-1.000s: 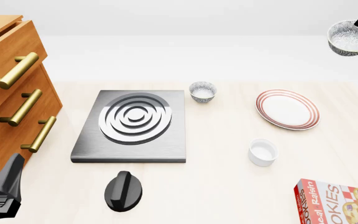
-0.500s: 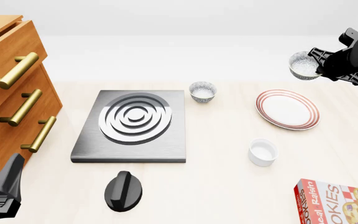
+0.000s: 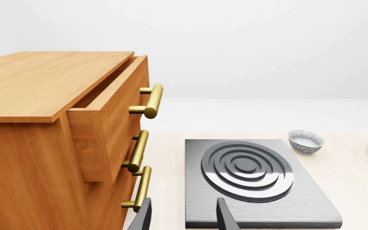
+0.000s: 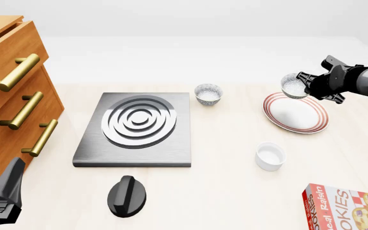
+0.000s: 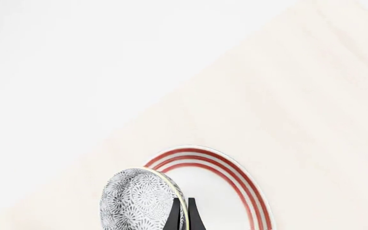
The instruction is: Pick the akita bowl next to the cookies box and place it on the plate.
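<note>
My right gripper [image 4: 310, 85] is shut on the rim of the akita bowl [image 4: 293, 86], which hangs tilted on its side just above the far left edge of the plate [image 4: 313, 125]. In the right wrist view the speckled inside of the bowl [image 5: 136, 203] faces the camera, with my fingers [image 5: 191, 216] pinching its rim and the red-ringed plate [image 5: 243, 179] below. The cookies box [image 4: 348, 209] lies at the near right corner of the table. My left gripper [image 3: 182, 216] is open and holds nothing, low at the near left [image 4: 4, 194].
A second speckled bowl [image 4: 208, 94] stands beside the far right corner of the grey stove plate [image 4: 132, 153]. A plain white cup [image 4: 270, 156] sits nearer than the plate. A black knob [image 4: 127, 195] lies in front of the stove. The wooden drawer cabinet [image 4: 8, 96] fills the left.
My right gripper has carried the bowl leftward and down from the upper right to just over the plate's far edge. The left arm has not moved.
</note>
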### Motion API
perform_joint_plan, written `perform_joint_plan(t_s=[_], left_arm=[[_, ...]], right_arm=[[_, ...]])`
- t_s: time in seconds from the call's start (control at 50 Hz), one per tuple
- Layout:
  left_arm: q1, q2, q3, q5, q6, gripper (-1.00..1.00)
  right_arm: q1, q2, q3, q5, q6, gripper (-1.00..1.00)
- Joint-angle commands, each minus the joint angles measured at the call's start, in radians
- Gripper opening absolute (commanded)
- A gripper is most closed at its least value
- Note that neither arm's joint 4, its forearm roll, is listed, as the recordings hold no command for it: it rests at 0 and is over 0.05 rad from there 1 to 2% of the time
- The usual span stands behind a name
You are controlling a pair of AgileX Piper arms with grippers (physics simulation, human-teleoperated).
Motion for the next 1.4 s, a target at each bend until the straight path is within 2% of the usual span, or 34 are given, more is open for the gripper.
perform_joint_plan(t_s=[0.02, 0.26, 0.42, 0.52, 0.58, 0.6, 0.62, 0.68, 0.7, 0.78, 0.8, 0.86, 0.88, 0.96, 1.04, 1.14, 1.18, 1.22, 1.24, 1.34, 1.4], left_arm=[[0.0, 0.0, 0.0, 0.0, 0.0, 1.0], [0.0, 0.0, 0.0, 0.001, 0.0, 1.0], [0.0, -0.001, 0.0, 0.001, 0.0, 1.0], [0.0, -0.002, 0.0, 0.001, 0.0, 1.0], [0.0, -0.002, 0.0, 0.002, 0.0, 1.0], [0.0, -0.002, 0.0, 0.002, 0.0, 1.0], [0.0, -0.002, 0.0, 0.002, 0.0, 1.0], [0.0, -0.002, 0.0, 0.002, 0.0, 1.0], [0.0, -0.002, 0.0, 0.003, 0.0, 1.0], [0.0, -0.002, 0.0, 0.003, 0.0, 1.0], [0.0, -0.002, 0.0, 0.003, 0.0, 1.0], [0.0, -0.002, 0.0, 0.003, 0.0, 1.0], [0.0, -0.002, 0.0, 0.003, 0.0, 1.0], [0.0, -0.002, 0.0, 0.003, 0.0, 1.0], [0.0, -0.003, 0.0, 0.003, 0.0, 1.0], [0.0, -0.002, 0.0, 0.002, 0.0, 1.0], [0.0, -0.002, 0.0, 0.002, 0.0, 1.0], [0.0, -0.002, 0.0, 0.002, 0.0, 1.0], [0.0, -0.002, 0.0, 0.002, 0.0, 1.0], [0.0, -0.001, 0.0, 0.001, 0.0, 1.0], [0.0, -0.001, 0.0, 0.001, 0.0, 1.0]], right_arm=[[0.009, 0.099, -0.079, -0.022, -0.009, -1.0], [-0.013, 0.17, -0.141, -0.012, -0.041, -1.0], [-0.024, 0.19, -0.125, -0.025, -0.059, -1.0], [-0.019, 0.148, -0.088, -0.045, -0.082, -1.0], [-0.016, 0.126, -0.069, -0.05, -0.072, -1.0], [-0.014, 0.102, -0.047, -0.06, -0.066, 1.0], [0.01, 0.079, -0.026, -0.078, -0.045, 1.0], [0.004, 0.0, 0.021, -0.095, -0.057, 1.0], [0.01, -0.041, 0.045, -0.101, -0.036, 1.0], [0.027, -0.163, 0.098, -0.1, -0.021, 1.0], [0.027, -0.163, 0.099, -0.1, -0.021, 1.0], [0.036, -0.287, 0.161, -0.111, -0.023, 1.0], [0.037, -0.313, 0.173, -0.112, -0.039, 1.0], [0.064, -0.451, 0.273, -0.137, -0.028, 1.0], [0.067, -0.559, 0.363, -0.153, -0.041, 1.0], [0.071, -0.813, 0.55, -0.176, 0.0, 1.0], [0.073, -0.917, 0.597, -0.159, 0.01, 1.0], [0.072, -0.947, 0.612, -0.149, 0.014, 1.0], [0.063, -1.048, 0.669, -0.144, 0.064, 1.0], [0.065, -1.161, 0.74, -0.141, 0.095, 1.0], [0.05, -1.168, 0.73, -0.144, 0.061, 1.0]])
